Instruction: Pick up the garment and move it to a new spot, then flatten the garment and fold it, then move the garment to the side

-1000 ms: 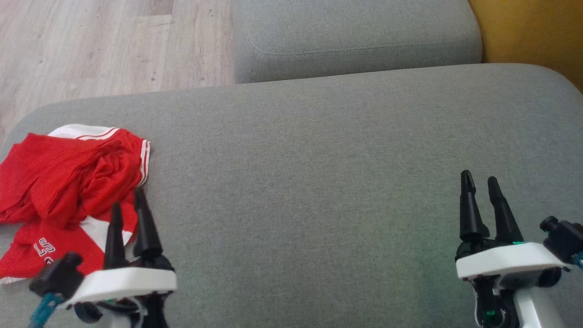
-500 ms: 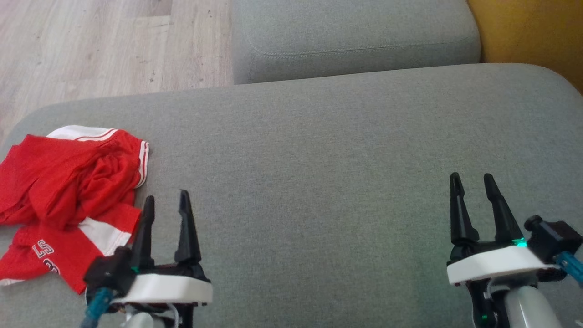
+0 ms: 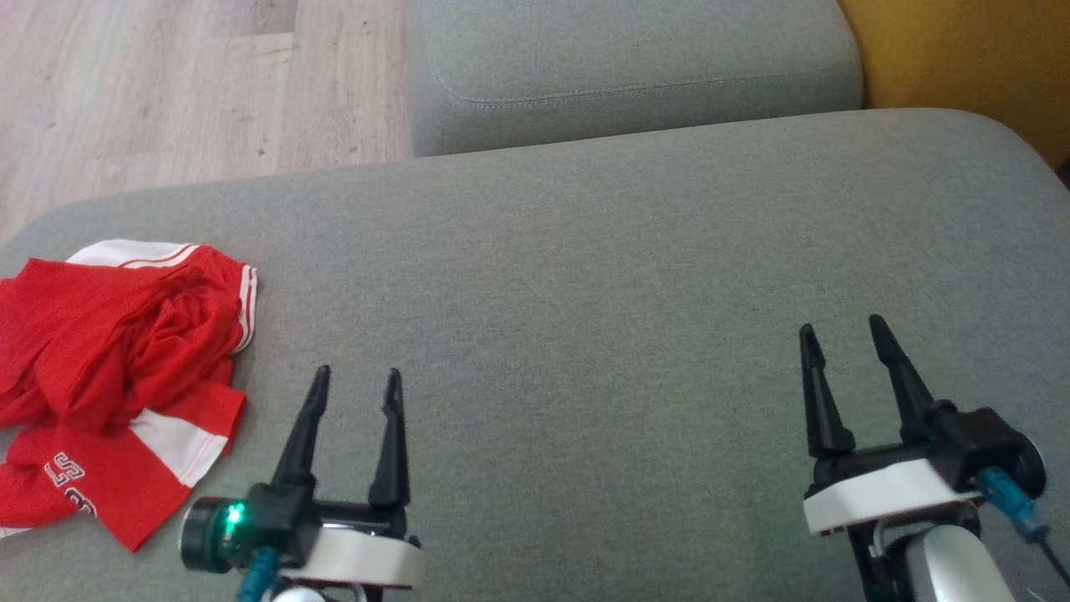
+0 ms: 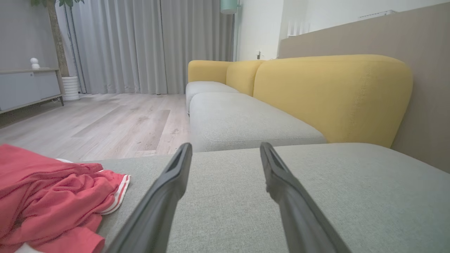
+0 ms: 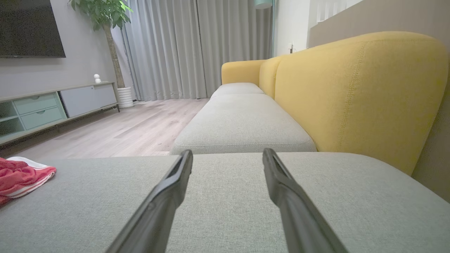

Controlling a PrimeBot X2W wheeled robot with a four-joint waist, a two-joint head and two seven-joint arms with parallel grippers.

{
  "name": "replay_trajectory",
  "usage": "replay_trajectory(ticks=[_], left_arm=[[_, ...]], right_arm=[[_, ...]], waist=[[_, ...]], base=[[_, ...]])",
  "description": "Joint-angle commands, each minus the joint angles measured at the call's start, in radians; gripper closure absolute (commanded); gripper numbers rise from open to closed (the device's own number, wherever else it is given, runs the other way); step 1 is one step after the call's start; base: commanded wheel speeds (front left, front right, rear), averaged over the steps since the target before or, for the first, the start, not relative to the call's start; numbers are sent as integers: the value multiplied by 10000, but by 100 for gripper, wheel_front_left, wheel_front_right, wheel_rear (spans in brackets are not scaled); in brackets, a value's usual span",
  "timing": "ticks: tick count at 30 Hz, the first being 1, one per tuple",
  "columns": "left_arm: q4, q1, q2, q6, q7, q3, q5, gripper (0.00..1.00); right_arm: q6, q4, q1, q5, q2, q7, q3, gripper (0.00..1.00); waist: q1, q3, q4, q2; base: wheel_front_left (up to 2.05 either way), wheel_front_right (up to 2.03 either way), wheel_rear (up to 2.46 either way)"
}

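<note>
You are working over a broad grey woven-fabric seat cushion (image 3: 585,276) that spans the head view. A second grey cushion (image 3: 627,67) butts against its far edge, with pale wood-plank flooring (image 3: 167,84) beyond on the left. The wrist views open the room up for you: a mustard-yellow upholstered backrest (image 4: 330,95) runs along the right of the seats, and long grey curtains (image 4: 140,45) hang at the far wall. The right wrist view adds a dark wall-mounted screen (image 5: 31,28), a low cabinet with pale green drawers (image 5: 38,109) and a leafy potted tree (image 5: 102,14).

The crumpled red mesh garment (image 3: 117,351), with white striped trim and white lettering, lies bunched at the left end of the seat cushion. The left wrist view shows you its folds close at lower left, while the right wrist view catches a striped corner at far left.

Your left gripper (image 3: 357,374) sits just right of the garment, apart from it, fingers spread and empty. Your right gripper (image 3: 841,326) is well apart over bare cushion at the right, fingers likewise spread with nothing between them. A small green light (image 3: 234,514) glows behind the left gripper's fingers.
</note>
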Motion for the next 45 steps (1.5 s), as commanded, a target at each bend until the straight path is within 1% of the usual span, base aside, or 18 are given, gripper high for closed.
replay_trajectory(ticks=[1,4,7,9,11,13,20,26,30,32,34,35,38,45], left_arm=[[-325,-381,171,147,-174,76,386,0],[-324,-456,300,359,-263,-252,813,0],[-390,-467,260,539,-352,-354,897,0],[-446,-457,227,573,-412,-342,951,0],[-482,-436,175,517,-471,-312,997,0],[-537,-365,0,396,-531,-95,844,0],[-566,-69,-504,-688,-739,745,819,0],[-284,143,-735,-1412,-740,1614,57,0],[-115,216,-746,-1556,-740,1714,-767,0],[58,243,-747,-1615,-740,1684,-977,0],[245,223,-748,-1666,-740,1610,-910,0],[294,205,-748,-1676,-740,1584,-836,0],[320,201,-749,-1600,-740,1637,-1068,0],[387,163,-750,-1634,-740,1666,-1175,0]], right_arm=[[67,-424,-269,-401,-62,-151,289,0],[68,-482,-281,-821,-63,-239,423,0],[70,-570,-284,-1091,-65,-328,478,0],[72,-625,-282,-1171,-65,-387,491,0],[73,-656,-272,-1193,-66,-446,497,0],[74,-671,-259,-1087,-67,-505,475,0],[79,-685,-78,-524,-70,-712,449,0],[79,-289,78,798,-70,-713,611,0],[79,45,91,1740,-70,-713,733,0],[79,189,70,2055,-70,-713,803,0],[79,303,38,2318,-70,-713,838,0],[79,335,16,2350,-70,-713,853,0],[79,376,-28,2397,-70,-713,895,0],[79,387,-27,2555,-70,-713,899,0]], waist=[[0,0,-21,0],[0,-1,-61,0],[0,5,-84,0],[0,5,-90,0],[0,6,-89,0],[0,14,-90,0],[0,17,-15,0],[0,-19,16,0],[0,-46,29,0],[0,-60,29,0],[0,-71,22,0],[0,-75,15,0],[0,-83,-6,0],[0,-112,44,0]], base=[[0,0,0],[0,0,0],[0,0,0],[0,0,0],[0,0,0],[0,0,0],[0,0,0],[0,0,0],[0,0,0],[0,0,0],[0,0,0],[0,0,0],[0,0,0],[0,0,0]])
